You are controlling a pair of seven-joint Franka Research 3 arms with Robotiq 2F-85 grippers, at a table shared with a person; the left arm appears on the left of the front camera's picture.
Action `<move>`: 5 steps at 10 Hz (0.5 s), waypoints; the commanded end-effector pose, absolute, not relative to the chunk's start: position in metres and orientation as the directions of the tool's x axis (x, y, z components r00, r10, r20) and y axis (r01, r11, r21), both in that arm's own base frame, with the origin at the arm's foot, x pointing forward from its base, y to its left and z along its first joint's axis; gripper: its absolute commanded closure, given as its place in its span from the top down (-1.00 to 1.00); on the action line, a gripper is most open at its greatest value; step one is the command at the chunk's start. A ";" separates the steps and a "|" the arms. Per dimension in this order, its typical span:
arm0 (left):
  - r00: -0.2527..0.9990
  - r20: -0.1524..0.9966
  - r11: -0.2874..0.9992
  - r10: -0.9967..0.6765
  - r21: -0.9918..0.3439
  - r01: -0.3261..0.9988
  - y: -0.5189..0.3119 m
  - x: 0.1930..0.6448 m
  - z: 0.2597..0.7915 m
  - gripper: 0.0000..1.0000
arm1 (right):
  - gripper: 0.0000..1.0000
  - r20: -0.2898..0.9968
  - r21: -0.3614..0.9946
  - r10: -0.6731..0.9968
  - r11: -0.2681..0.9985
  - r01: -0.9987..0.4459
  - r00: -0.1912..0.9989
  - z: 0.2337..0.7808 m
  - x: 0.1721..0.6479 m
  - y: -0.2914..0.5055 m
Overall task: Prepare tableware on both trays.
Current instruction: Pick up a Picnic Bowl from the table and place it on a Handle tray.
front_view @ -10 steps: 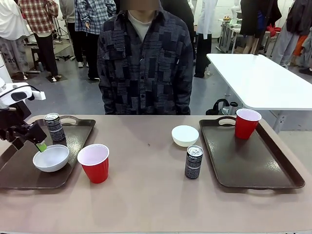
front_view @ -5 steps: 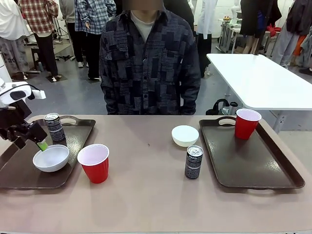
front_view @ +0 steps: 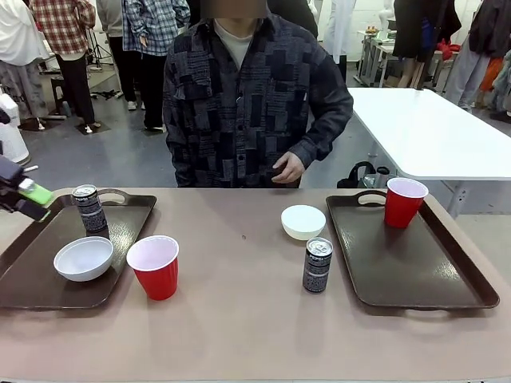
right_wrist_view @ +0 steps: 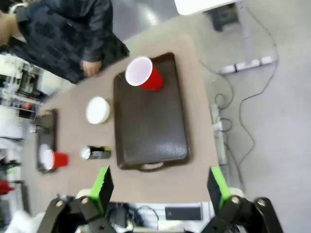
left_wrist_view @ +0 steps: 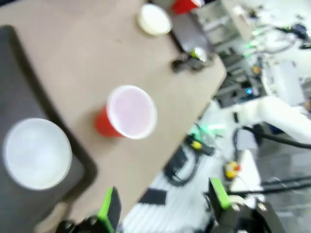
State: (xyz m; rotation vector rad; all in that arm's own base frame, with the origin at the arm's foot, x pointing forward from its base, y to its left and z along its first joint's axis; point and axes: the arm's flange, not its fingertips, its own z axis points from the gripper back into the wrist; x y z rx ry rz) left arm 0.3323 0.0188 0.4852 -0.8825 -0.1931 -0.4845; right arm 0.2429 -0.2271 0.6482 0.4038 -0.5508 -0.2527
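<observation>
Left tray (front_view: 124, 222) holds bowl (front_view: 83, 258), can (front_view: 89, 209); right tray (front_view: 407, 267) holds cup (front_view: 404, 203).

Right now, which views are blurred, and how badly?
Front view: sharp, except the left gripper at the edge, smeared. Left wrist view: heavily smeared, the red plastic cup and small round white bowl soft-edged. Right wrist view: mildly soft, the dark brown plastic tray readable.

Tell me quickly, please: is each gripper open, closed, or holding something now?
Left black two-finger gripper: open, holding nothing.
Right black two-finger gripper: open, holding nothing.
</observation>
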 end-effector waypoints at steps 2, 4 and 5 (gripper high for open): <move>0.879 0.350 0.381 -0.323 -0.802 0.459 0.049 0.313 0.498 0.89 | 1.00 0.242 0.418 -0.172 0.906 0.058 0.955 0.622 0.288 -0.154; 0.898 0.363 0.323 -0.249 -0.843 0.431 0.079 0.321 0.506 0.89 | 1.00 0.129 0.367 -0.077 0.930 0.024 0.989 0.603 0.294 -0.103; 0.907 0.362 0.306 -0.213 -0.857 0.414 0.090 0.333 0.507 0.89 | 1.00 0.102 0.351 -0.050 0.936 0.011 0.994 0.596 0.296 -0.084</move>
